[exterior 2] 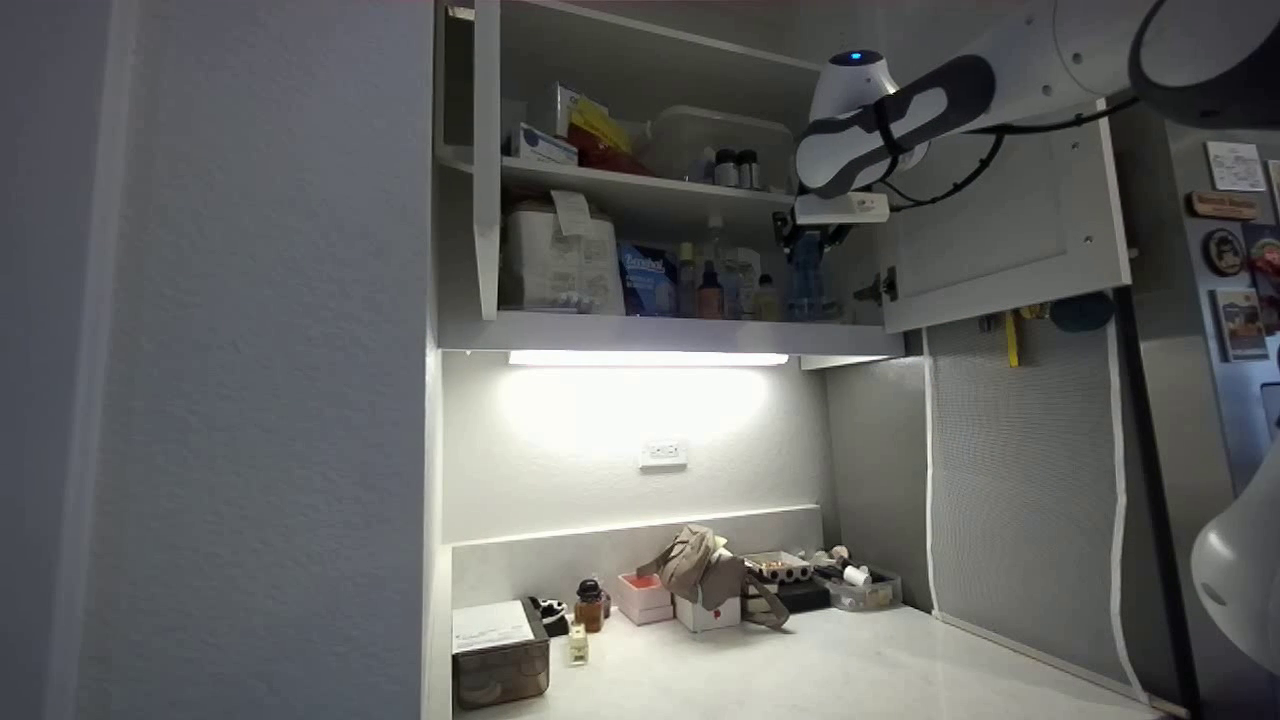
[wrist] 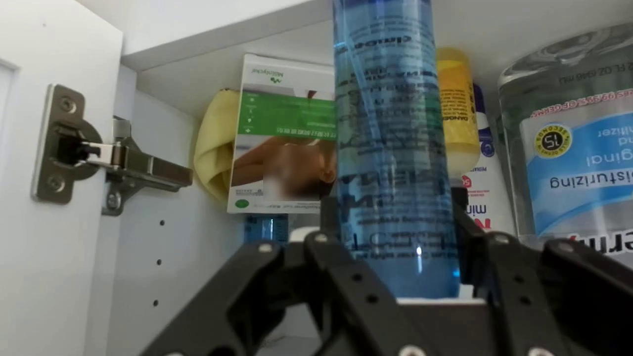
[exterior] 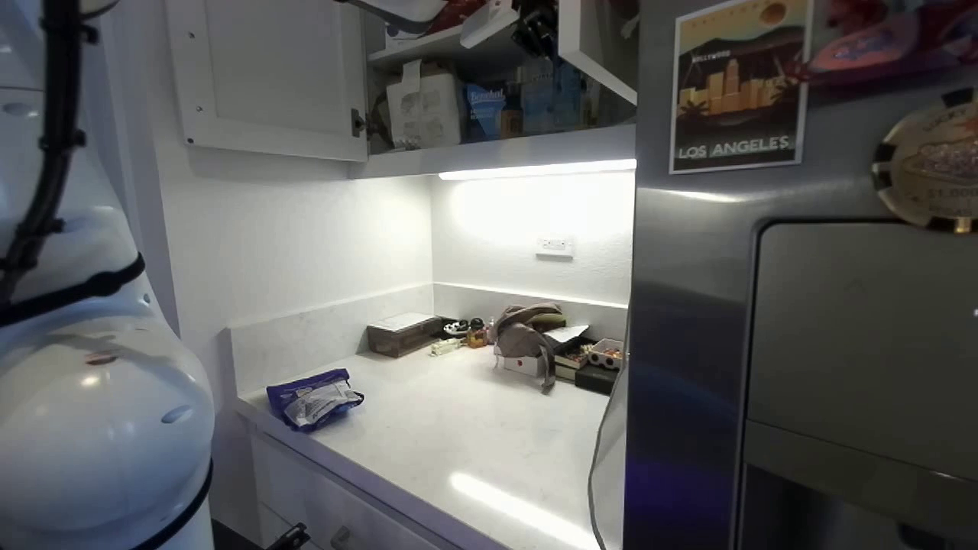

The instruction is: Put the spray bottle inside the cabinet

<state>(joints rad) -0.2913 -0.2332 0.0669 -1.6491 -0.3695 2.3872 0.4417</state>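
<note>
The spray bottle (wrist: 388, 128), a translucent blue cylinder, is clasped in the tool (wrist: 395, 210), parted to its girth.

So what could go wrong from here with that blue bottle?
Pushed deeper into the cabinet, the spray bottle might knock the sanitizer bottle or green-banded box. Its far end lies outside the wrist view, so I can't tell whether it's supported; opening the jaws early could drop it. The arm crosses in front of the open door in an exterior view; retreating might bump it.
</note>
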